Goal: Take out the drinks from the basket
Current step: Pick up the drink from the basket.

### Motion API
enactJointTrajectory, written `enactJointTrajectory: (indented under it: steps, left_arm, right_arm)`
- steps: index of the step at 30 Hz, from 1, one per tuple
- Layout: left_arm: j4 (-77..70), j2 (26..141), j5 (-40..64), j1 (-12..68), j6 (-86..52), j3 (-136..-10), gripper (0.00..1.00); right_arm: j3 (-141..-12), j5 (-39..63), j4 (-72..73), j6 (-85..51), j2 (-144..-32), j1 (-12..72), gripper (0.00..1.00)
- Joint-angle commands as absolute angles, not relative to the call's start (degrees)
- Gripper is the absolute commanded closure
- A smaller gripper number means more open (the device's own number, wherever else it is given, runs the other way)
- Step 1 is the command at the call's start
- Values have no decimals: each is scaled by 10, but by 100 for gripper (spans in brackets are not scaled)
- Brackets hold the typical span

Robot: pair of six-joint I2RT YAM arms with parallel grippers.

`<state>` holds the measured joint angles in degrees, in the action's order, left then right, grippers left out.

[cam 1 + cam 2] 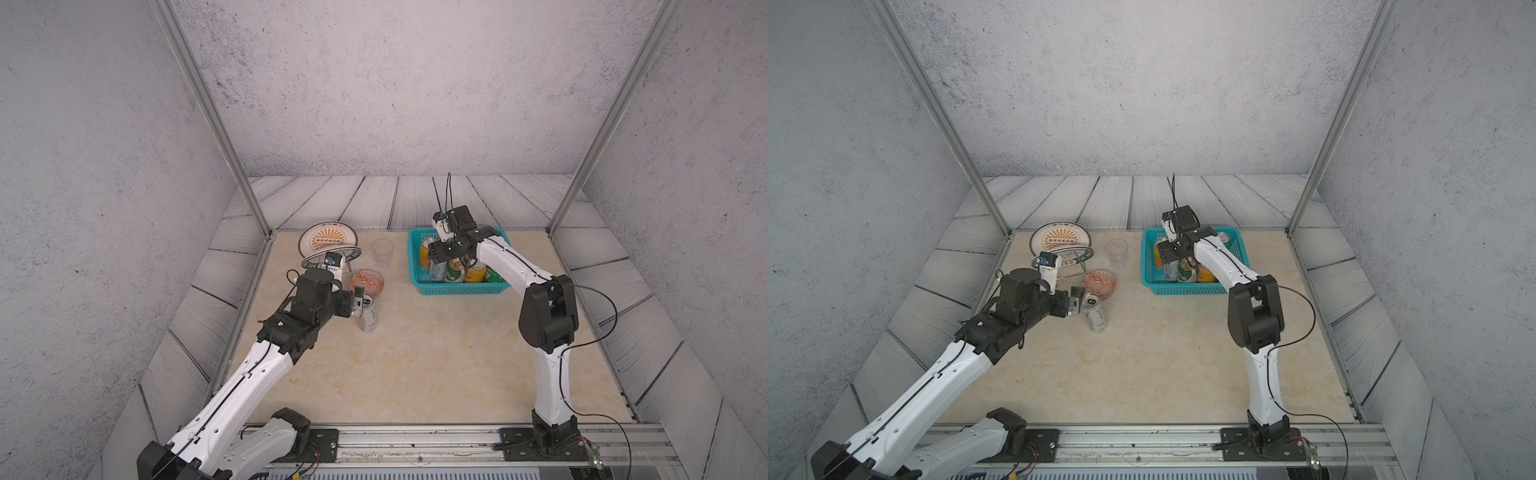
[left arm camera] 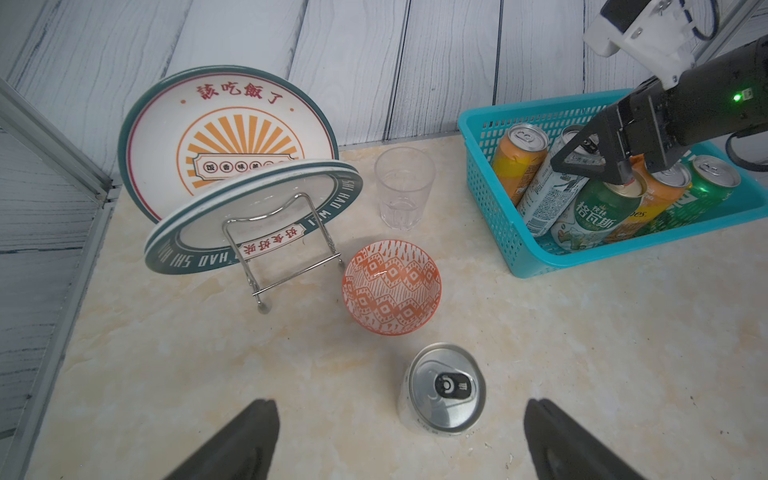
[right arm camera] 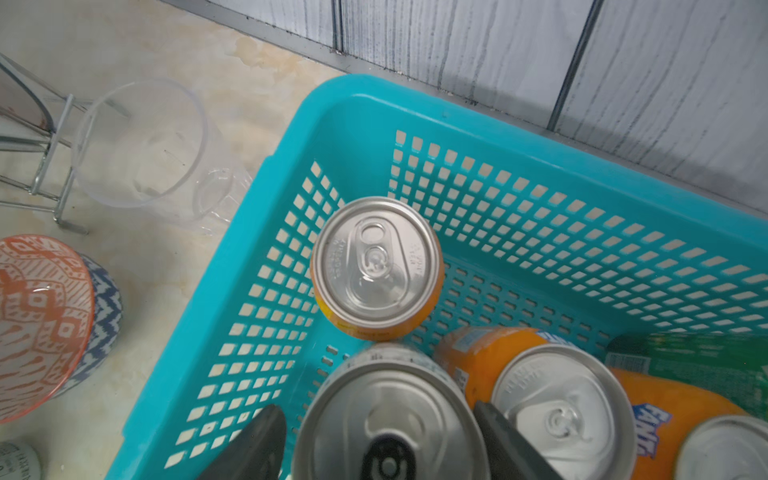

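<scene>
Cans (image 2: pixel 515 166) are seen leaning together in the basket (image 1: pixel 457 289), set at the table's (image 1: pixel 415 353) far right. The right gripper (image 3: pixel 376 409) is lowered into it, jaws set either side of a slim can (image 2: pixel 544 195); whether it is clamped cannot be told. A white can (image 2: pixel 442 386) is stood by the bowl (image 2: pixel 390 286), just ahead of the left gripper (image 2: pixel 401 403), whose jaws are spread wide.
</scene>
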<state>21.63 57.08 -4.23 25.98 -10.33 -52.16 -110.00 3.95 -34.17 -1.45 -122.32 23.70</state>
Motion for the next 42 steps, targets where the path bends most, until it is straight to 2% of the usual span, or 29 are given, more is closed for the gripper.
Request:
enactJointTrajectory:
  steps: [1, 14, 17, 28, 42]
  left_arm:
    - [213, 568, -36, 255, -101, -518, 1]
    - [209, 565, -27, 255, -103, -517, 1]
    - [209, 564, -25, 254, -104, -516, 1]
    - [214, 559, -27, 254, -104, -517, 1]
    - [219, 560, -33, 255, -102, -517, 1]
  right_arm:
    - [-1118, 43, -360, -17, -1248, 246, 26]
    - [-1132, 23, -375, -18, -1277, 251, 26]
    - [-1132, 14, -377, -17, -1272, 251, 29]
    - [-1125, -11, -370, -11, -1246, 251, 30]
    - [-1121, -4, -368, -11, -1270, 251, 24]
